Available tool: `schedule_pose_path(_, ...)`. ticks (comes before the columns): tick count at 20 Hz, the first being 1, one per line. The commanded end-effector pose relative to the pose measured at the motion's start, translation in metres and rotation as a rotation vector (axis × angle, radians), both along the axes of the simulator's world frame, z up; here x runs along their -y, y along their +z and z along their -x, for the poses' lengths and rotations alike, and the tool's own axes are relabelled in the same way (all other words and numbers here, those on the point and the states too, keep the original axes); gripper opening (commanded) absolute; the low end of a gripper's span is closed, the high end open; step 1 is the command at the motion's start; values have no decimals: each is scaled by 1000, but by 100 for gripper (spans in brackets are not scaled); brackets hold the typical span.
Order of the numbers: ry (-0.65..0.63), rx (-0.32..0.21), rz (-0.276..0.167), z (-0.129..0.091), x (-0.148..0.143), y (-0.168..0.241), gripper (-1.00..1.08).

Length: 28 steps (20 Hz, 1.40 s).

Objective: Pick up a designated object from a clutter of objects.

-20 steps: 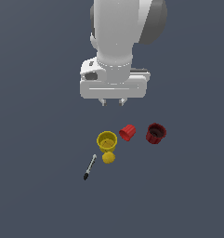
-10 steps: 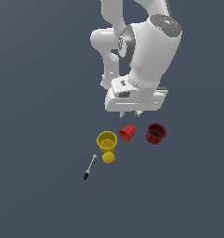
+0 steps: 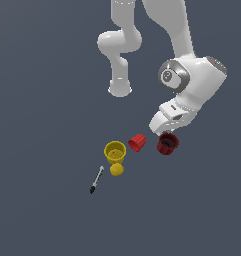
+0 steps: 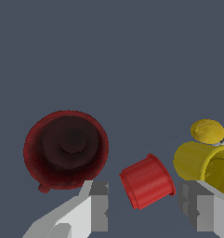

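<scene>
The fingers (image 4: 97,204) stand wide apart with nothing held, and the gripper (image 4: 143,207) hangs over the clutter, not yet on anything. In the wrist view the small bright red cup (image 4: 147,181), lying on its side, sits in the gap between the two fingers, while the dark red cup (image 4: 66,149) lies just outside one finger, close by its tip, upright with its dark inside showing.

In the exterior view the gripper (image 3: 163,131) hangs low and tilted just above the dark red cup (image 3: 167,143), which stands on the bench (image 3: 42,210) at the exterior view's right end of the group. The bright red cup (image 3: 137,142) is just beside it, then the yellow cup (image 3: 115,151) with the yellow ball (image 3: 117,170) near it, and the thin dark stick (image 3: 96,180) furthest off.

This looks like the approach step, before any grasp. As the fingers are lined up now, closing would take the wrong cup. The next move calls for a sideways shift to bring the dark red cup's rim between the fingers, then a descent, keeping clear of the bright red cup.
</scene>
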State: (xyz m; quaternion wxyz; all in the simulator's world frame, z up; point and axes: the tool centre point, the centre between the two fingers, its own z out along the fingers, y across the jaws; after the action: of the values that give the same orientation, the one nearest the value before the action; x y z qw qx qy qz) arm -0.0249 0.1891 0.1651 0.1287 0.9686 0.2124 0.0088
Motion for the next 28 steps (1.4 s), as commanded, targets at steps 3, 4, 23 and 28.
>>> schedule_pose_path(3,101,13,16,19,-42,-30,28)
schedule_pose_path(4,119,15,18,23,-50,-35,28)
schedule_pose_path(23,203,20,21,43,-78,-79,28)
schedule_pose_path(28,205,19,20,43,-77,-85,-100)
